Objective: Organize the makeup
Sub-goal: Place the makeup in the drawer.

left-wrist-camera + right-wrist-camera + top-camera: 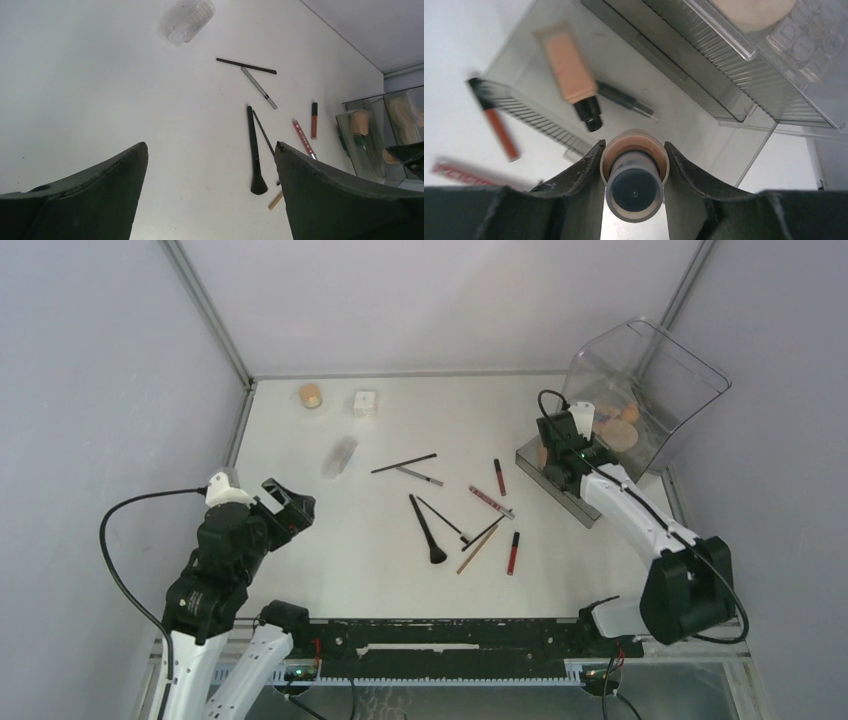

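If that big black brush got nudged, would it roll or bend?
Probably neither. The black brush has a slim, straight handle that looks stiff, and its flared bristle head would likely stop rolling. It looks light, so a push may just spin it on the smooth table.

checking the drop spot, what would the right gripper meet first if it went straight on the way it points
Probably the floor of the open drawer, beside the dark pencil; the tan bottle in the right gripper would touch first. Depth is unclear.
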Tool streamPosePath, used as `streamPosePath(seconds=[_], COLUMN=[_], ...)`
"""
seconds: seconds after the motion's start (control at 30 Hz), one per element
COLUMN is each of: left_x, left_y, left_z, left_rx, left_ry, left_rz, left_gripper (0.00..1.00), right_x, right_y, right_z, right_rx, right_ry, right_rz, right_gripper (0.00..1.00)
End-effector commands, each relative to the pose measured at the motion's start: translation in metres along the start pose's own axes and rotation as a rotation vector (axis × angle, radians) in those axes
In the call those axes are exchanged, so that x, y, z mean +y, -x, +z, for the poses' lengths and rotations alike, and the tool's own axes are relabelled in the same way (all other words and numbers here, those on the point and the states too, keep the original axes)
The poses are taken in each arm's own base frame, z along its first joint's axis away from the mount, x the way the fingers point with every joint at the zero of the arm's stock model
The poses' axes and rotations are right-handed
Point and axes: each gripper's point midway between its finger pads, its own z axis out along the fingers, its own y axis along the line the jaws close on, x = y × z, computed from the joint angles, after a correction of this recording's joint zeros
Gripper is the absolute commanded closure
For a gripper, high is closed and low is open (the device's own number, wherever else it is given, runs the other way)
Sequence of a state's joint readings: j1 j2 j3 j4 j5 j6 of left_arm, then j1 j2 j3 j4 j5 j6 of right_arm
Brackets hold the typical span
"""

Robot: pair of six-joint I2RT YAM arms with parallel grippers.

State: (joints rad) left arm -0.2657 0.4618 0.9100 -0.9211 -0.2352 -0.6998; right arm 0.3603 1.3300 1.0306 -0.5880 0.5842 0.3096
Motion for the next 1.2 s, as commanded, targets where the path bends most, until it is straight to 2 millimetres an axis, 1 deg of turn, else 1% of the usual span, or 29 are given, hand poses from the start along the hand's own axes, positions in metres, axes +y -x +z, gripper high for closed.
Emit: streamPosePath(seconds=[0.0, 0.13, 0.17, 0.2, 0.23, 0.3, 0.33, 0.4, 0.47, 0.53, 0.6, 0.67, 0.73, 0.77, 0.83, 0.9, 0.93, 0.97, 1.03, 1.1, 1.17], left_x=[-0.008, -0.008, -0.007, -0.007, -0.007, -0.007, -0.007, -0.006, -0.006, -0.006, -0.007, -0.008, -0.009, -0.010, -0.009, -0.008, -0.008, -0.007, -0.006, -0.007, -0.007], left_y=[0.001, 0.000, 0.000, -0.001, -0.002, -0.002, -0.002, -0.002, -0.003, -0.004, -0.006, -0.006, -0.008, -0.008, -0.009, -0.010, -0.010, -0.011, -0.013, -0.015, -0.015], left_z=[0.009, 0.012, 0.013, 0.014, 0.015, 0.018, 0.018, 0.019, 0.020, 0.022, 0.023, 0.025, 0.026, 0.026, 0.026, 0.026, 0.026, 0.027, 0.028, 0.029, 0.029], left_rx=[0.001, 0.006, 0.008, 0.009, 0.012, 0.017, 0.018, 0.020, 0.020, 0.025, 0.033, 0.036, 0.040, 0.042, 0.042, 0.042, 0.042, 0.043, 0.048, 0.055, 0.057], left_ry=[-0.028, -0.021, -0.018, -0.017, -0.016, -0.010, -0.009, -0.004, 0.000, 0.000, -0.003, -0.010, -0.016, -0.018, -0.018, -0.018, -0.017, -0.014, -0.012, -0.016, -0.018], left_rz=[0.000, 0.005, 0.005, 0.006, 0.007, 0.012, 0.015, 0.020, 0.023, 0.024, 0.024, 0.019, 0.016, 0.016, 0.014, 0.015, 0.017, 0.020, 0.022, 0.024, 0.026], left_gripper=[0.00, 0.00, 0.00, 0.00, 0.00, 0.00, 0.00, 0.00, 0.00, 0.00, 0.00, 0.00, 0.00, 0.00, 0.00, 0.00, 0.00, 0.00, 0.00, 0.00, 0.00], right_x=[-0.010, -0.013, -0.011, -0.007, -0.004, 0.002, 0.004, 0.007, 0.010, 0.012, 0.013, 0.014, 0.016, 0.017, 0.017, 0.021, 0.022, 0.021, 0.020, 0.016, 0.012], right_y=[0.015, 0.014, 0.014, 0.015, 0.016, 0.021, 0.023, 0.027, 0.033, 0.038, 0.043, 0.046, 0.046, 0.044, 0.040, 0.035, 0.035, 0.028, 0.023, 0.017, 0.012], right_z=[0.017, 0.042, 0.047, 0.052, 0.057, 0.063, 0.065, 0.066, 0.063, 0.057, 0.050, 0.043, 0.037, 0.035, 0.028, 0.021, 0.017, 0.015, 0.008, 0.006, 0.009], right_rx=[0.045, 0.122, 0.132, 0.137, 0.139, 0.148, 0.154, 0.152, 0.134, 0.116, 0.093, 0.067, 0.054, 0.053, 0.055, 0.059, 0.053, 0.060, 0.061, 0.075, 0.086], right_ry=[-0.035, -0.066, -0.062, -0.053, -0.046, -0.044, -0.043, -0.033, -0.015, 0.000, 0.005, 0.017, 0.029, 0.031, 0.039, 0.068, 0.078, 0.078, 0.079, 0.069, 0.053], right_rz=[0.002, 0.014, 0.018, 0.014, 0.014, 0.012, 0.009, 0.010, 0.015, 0.016, 0.013, 0.013, 0.011, 0.007, 0.006, 0.008, 0.014, 0.009, 0.005, -0.002, -0.011], right_gripper=[0.88, 0.83, 0.82, 0.78, 0.70, 0.49, 0.41, 0.33, 0.28, 0.27, 0.29, 0.36, 0.42, 0.45, 0.48, 0.48, 0.49, 0.49, 0.49, 0.49, 0.53])
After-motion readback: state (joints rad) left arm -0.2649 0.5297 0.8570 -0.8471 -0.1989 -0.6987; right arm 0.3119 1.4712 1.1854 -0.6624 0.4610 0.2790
